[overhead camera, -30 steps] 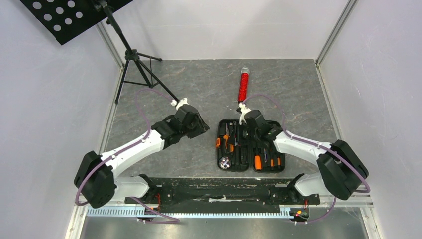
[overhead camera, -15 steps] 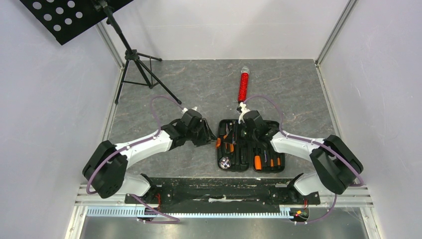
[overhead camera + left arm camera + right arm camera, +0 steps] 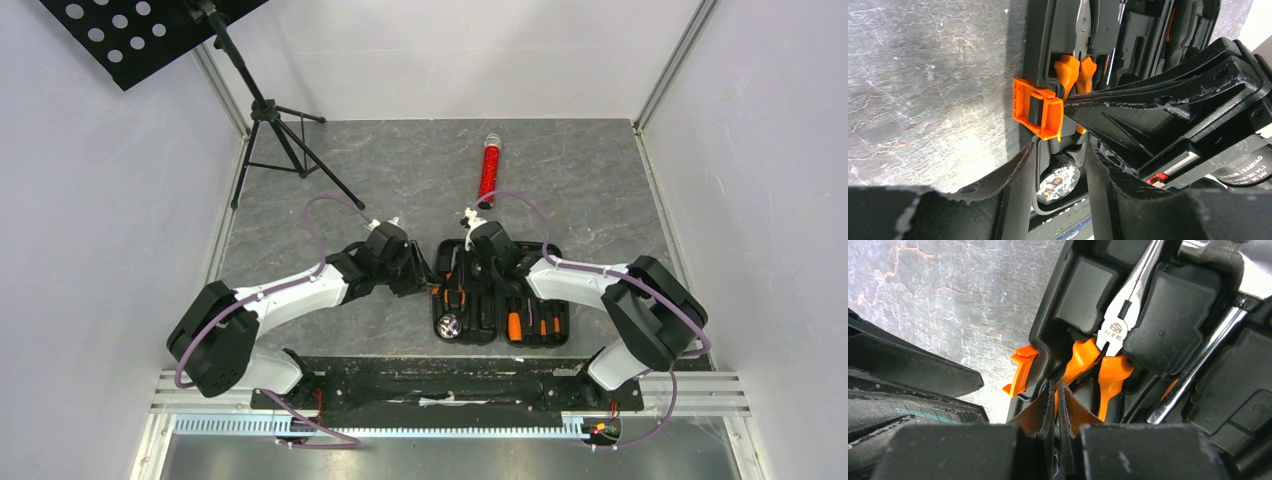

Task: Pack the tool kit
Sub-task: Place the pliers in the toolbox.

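The black tool case (image 3: pixel 500 300) lies open near the table's front. Its left half holds pliers (image 3: pixel 455 290) with orange handles and a flashlight (image 3: pixel 451 325). Its right half holds small orange-and-black screwdrivers (image 3: pixel 535 325). My left gripper (image 3: pixel 425 278) is open at the case's left edge. In the left wrist view (image 3: pixel 1060 147) its fingers straddle the rim just below the orange latch (image 3: pixel 1038 107), with the flashlight (image 3: pixel 1058 180) between them. My right gripper (image 3: pixel 468 272) is shut over the left half. In the right wrist view (image 3: pixel 1057 386) its tips sit by the pliers' handles (image 3: pixel 1110 375), near the latch (image 3: pixel 1023 372).
A red cylindrical tube (image 3: pixel 488 172) lies behind the case. A black tripod stand (image 3: pixel 280 135) with a perforated plate (image 3: pixel 130 30) stands at the back left. White walls enclose the grey table (image 3: pixel 600 190). The two grippers are very close together.
My left arm swung right, bringing its gripper to the case's left edge. My right gripper moved left over the case's left half, towards the pliers.
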